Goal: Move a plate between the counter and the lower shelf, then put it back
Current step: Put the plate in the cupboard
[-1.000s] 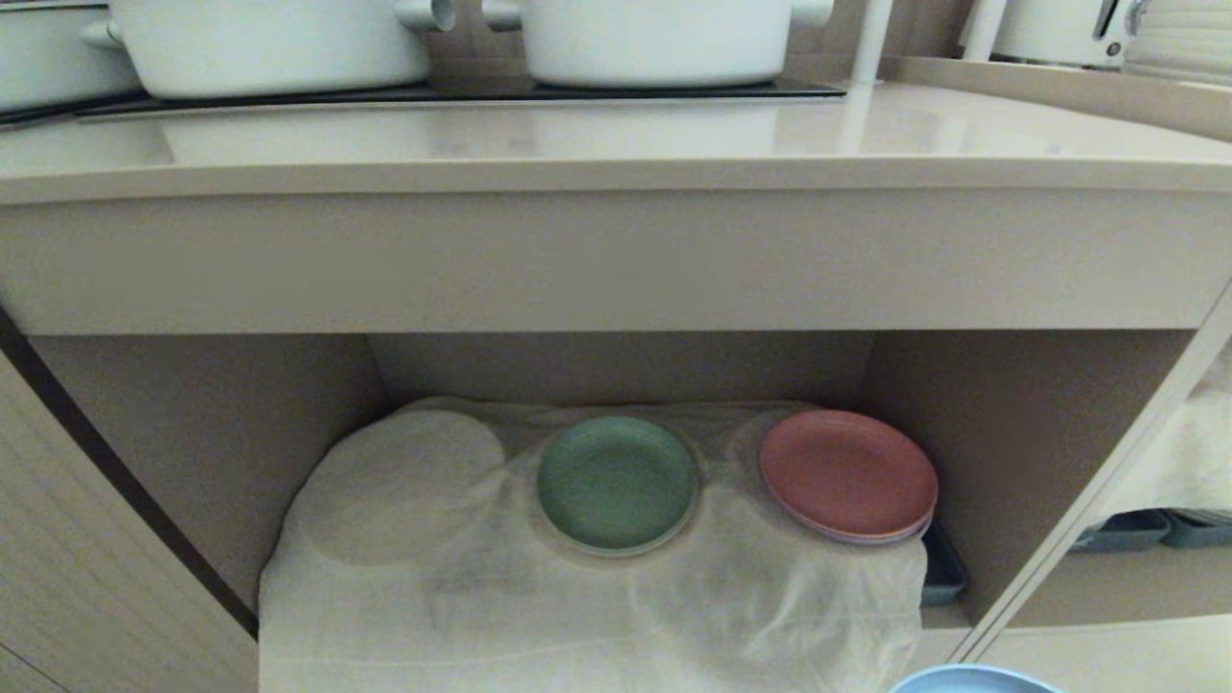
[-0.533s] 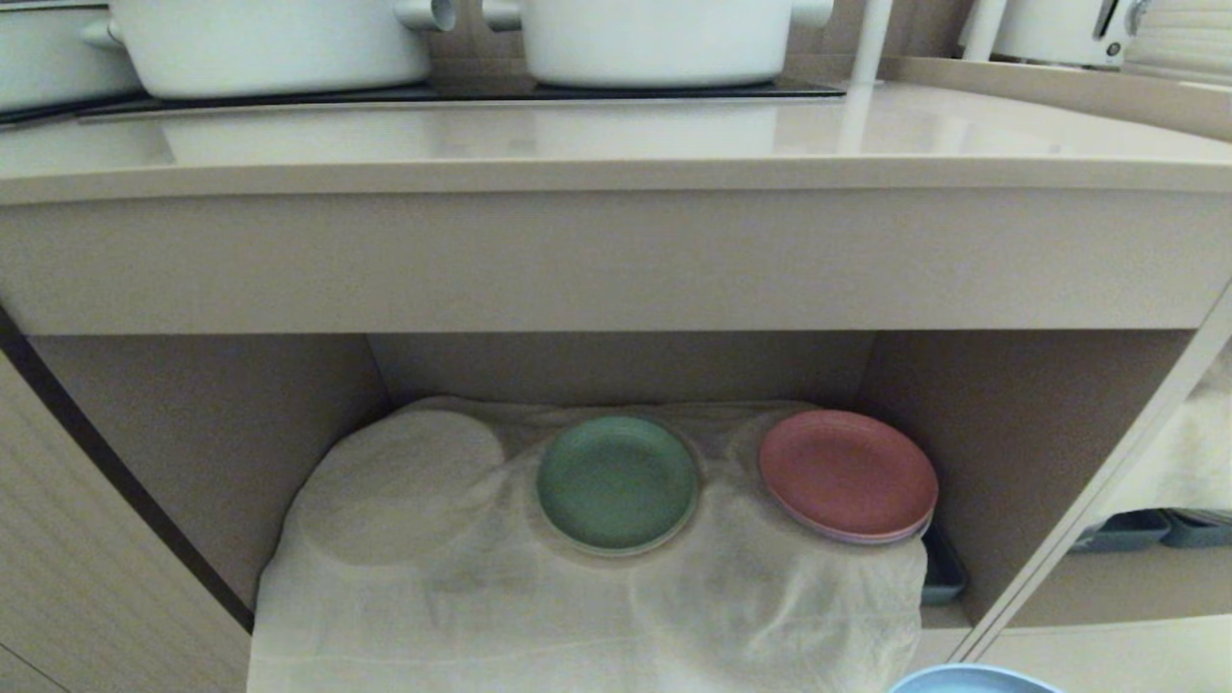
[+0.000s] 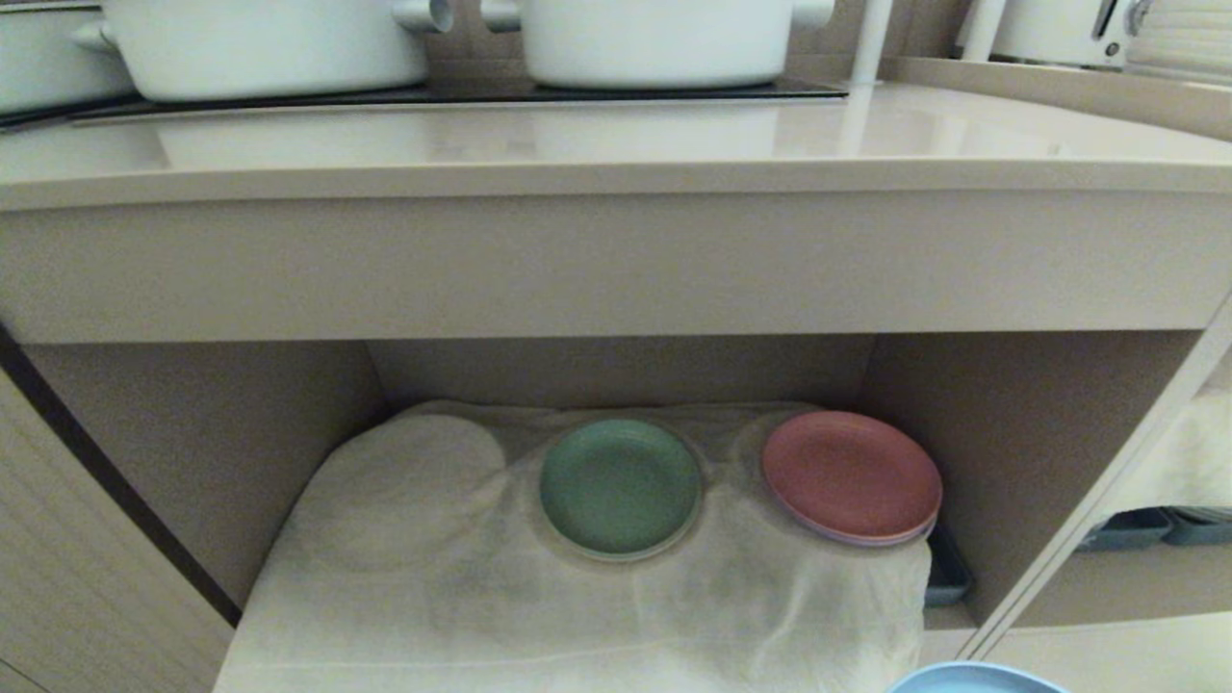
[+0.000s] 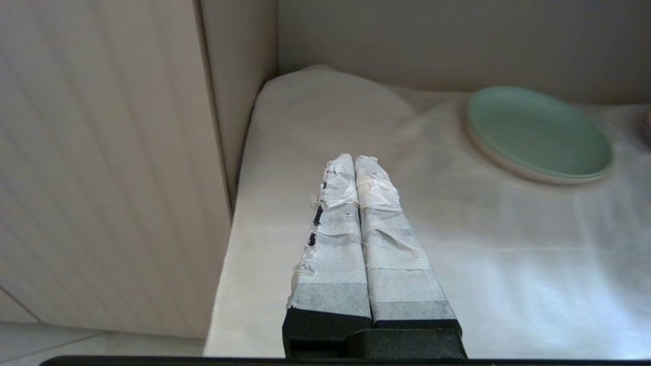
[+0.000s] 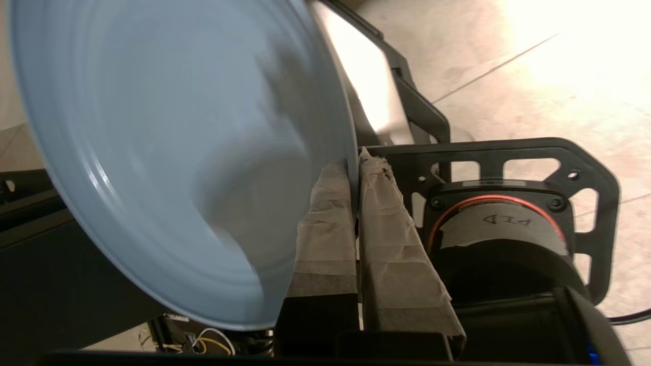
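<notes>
Green plate (image 3: 620,487) lies flat at mid-cloth. Pink plate (image 3: 851,475) sits just right of the green plate, apart from it, stacked on another. Two white pots (image 3: 269,43) stand well above the green plate. Dark trays (image 3: 1136,527) lie far right of it.

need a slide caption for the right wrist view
Right gripper shut on the rim of the small round light-blue plate, held above the robot's base.

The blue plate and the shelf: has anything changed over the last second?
The camera shifted slightly, so the whole view slid a little, and the cloth's front left edge spread left. The right gripper stays clamped on the light-blue plate, off the lower shelf. The green plate and pink plate have not moved on the cloth.
</notes>
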Controlling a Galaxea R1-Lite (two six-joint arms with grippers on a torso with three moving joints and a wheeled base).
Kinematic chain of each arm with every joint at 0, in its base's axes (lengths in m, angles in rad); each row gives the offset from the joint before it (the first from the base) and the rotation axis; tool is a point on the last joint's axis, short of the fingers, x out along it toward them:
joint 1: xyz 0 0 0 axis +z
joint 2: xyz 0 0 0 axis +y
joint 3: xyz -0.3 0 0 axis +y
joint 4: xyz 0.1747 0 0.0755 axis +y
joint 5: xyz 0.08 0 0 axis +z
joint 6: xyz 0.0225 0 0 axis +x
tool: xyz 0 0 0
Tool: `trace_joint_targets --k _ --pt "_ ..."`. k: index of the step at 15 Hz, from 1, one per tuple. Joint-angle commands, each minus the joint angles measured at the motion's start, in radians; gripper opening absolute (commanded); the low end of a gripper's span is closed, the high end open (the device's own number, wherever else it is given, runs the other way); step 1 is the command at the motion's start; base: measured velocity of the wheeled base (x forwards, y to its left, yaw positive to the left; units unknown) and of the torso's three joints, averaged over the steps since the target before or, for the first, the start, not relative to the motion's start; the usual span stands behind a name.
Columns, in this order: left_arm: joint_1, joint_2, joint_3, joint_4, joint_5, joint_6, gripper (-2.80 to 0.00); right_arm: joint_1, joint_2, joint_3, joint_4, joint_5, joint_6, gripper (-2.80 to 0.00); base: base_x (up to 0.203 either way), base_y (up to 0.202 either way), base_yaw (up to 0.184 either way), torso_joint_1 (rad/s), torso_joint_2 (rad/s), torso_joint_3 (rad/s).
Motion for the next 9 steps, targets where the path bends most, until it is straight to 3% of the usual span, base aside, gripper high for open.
trace_joint_targets --k 1,9 --pt "0.0 0.0 -0.001 0.0 0.0 -0.001 -2.8 0.001 0.001 -0.001 0.004 0.001 0.003 -2.8 0.001 0.109 0.005 0.002 0.0 0.004" --pt "0.0 0.0 -0.001 0.0 0.0 -0.002 -2.8 0.001 0.001 0.0 0.006 0.001 0.003 -2.8 0.0 0.191 0.0 0.003 0.0 0.002"
